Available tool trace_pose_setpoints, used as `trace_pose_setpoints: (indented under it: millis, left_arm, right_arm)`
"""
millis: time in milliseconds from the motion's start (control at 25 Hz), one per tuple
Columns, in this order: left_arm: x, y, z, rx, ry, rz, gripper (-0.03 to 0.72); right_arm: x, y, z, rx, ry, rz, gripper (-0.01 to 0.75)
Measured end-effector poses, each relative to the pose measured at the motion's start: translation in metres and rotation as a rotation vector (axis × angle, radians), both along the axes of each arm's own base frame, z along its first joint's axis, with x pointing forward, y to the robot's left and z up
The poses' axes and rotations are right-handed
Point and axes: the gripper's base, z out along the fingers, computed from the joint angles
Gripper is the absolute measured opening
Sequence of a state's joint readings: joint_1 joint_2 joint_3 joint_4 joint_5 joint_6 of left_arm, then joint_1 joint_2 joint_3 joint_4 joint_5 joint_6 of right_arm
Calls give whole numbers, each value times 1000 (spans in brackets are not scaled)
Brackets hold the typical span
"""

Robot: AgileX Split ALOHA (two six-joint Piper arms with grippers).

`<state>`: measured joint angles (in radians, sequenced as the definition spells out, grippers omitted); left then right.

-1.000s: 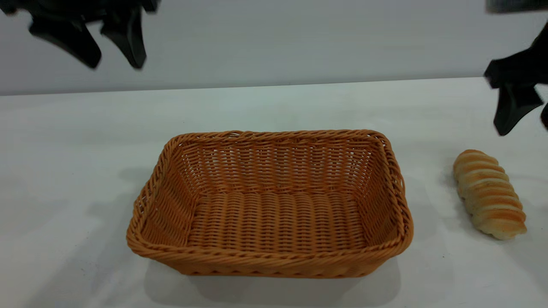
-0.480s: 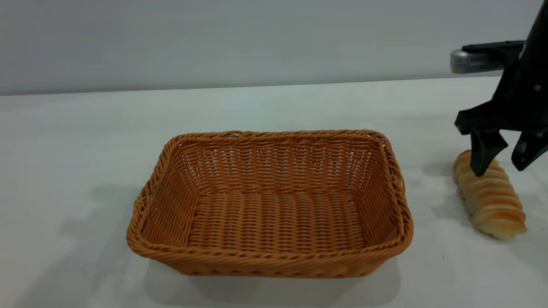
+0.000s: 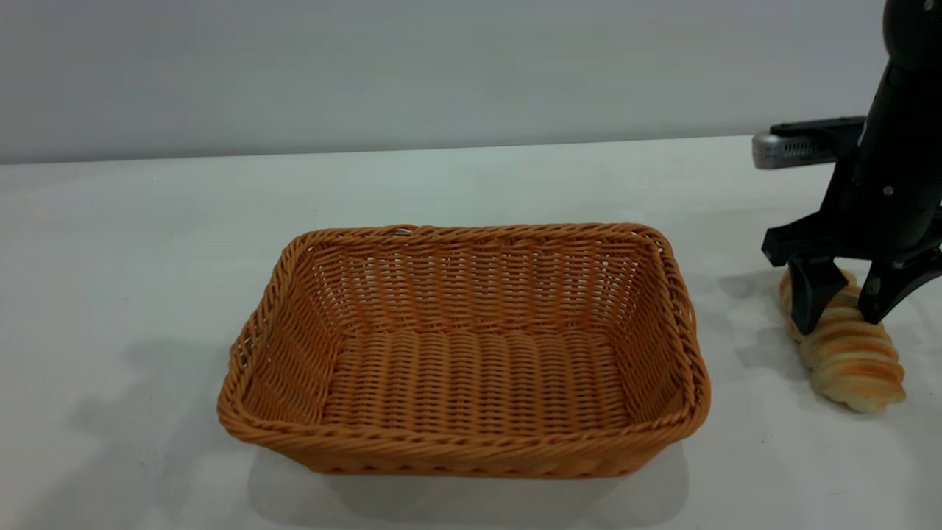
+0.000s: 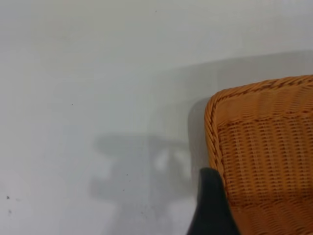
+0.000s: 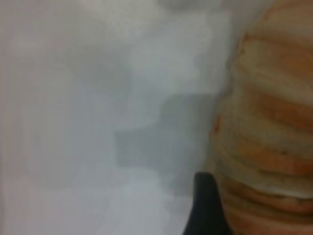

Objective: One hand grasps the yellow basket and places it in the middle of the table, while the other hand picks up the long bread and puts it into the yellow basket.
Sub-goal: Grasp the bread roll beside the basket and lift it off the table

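The yellow basket (image 3: 471, 449) stands empty in the middle of the white table (image 3: 147, 243). The long bread (image 3: 854, 361) lies on the table to its right. My right gripper (image 3: 839, 320) is open and low over the bread's far end, one finger on each side of it. The right wrist view shows one finger (image 5: 208, 205) beside the ridged loaf (image 5: 269, 122). My left arm is out of the exterior view. Its wrist view shows one finger (image 4: 210, 205) above a corner of the basket (image 4: 264, 137), with the table below.
A grey wall runs behind the table's far edge. Bare tabletop lies to the left of the basket and in front of it. A few dark specks (image 4: 8, 197) mark the surface.
My right gripper came down from the upper right onto the bread's far end. My left gripper, up at the top left a second ago, has left the exterior view.
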<state>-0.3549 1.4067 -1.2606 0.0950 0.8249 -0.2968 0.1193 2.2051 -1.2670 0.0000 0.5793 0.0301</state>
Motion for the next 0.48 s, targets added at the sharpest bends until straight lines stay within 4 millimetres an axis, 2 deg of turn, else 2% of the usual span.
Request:
trace_pose_setpoints:
  millis: [320,400,480]
  left_arm:
    - [-5,2,4,8,-1,-8,561]
    - [-5,2,4,9,-3,-9,561]
    - [-6,2,6,8,-8,-10,561]
  right_arm:
    - [4,-2,-14,-33,29,32,586]
    - [4,-2,-15,-34,31,31,555]
    - [4,-2,-14,-35,30,30,488]
